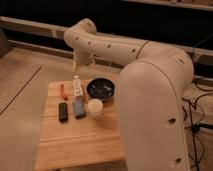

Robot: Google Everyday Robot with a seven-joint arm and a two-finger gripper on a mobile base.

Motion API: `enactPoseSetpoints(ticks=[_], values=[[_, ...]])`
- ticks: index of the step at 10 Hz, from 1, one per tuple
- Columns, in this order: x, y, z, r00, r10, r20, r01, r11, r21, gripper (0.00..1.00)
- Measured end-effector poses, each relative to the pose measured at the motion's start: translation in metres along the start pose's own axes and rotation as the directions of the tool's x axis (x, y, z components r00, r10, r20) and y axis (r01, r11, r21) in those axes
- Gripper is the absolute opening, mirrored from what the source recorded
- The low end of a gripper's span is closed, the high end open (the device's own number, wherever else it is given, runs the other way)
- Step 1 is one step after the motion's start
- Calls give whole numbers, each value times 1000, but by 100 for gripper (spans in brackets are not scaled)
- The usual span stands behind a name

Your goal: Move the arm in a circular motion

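Note:
The arm [150, 75] is cream-white and very large. It fills the right side of the camera view, rises from the lower right and bends at a rounded joint [82, 32] at the upper left. Rows of small dark holes run along its segments. Below that joint the gripper [79, 64] hangs downward, just above the far edge of the wooden table [75, 142]. It stands over a white bottle [77, 85] without touching it.
On the table lie a black bowl [101, 90], a white cup [94, 107], a blue packet [79, 108], a black device [63, 111] and a red object [63, 91]. Dark cables [197, 122] trail on the floor at right. A dark wall runs behind.

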Motion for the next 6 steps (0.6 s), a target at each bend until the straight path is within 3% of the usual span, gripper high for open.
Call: enactPoseSetpoints(ticks=[2,4,6], values=[[-1,2,0,1000,0,-1,0,1000,-2,65],[-5,-9,3,1000,17,-11,-16,1000,22,65],[-27,-37,16,999,14,-52,-8,994,105,65]])
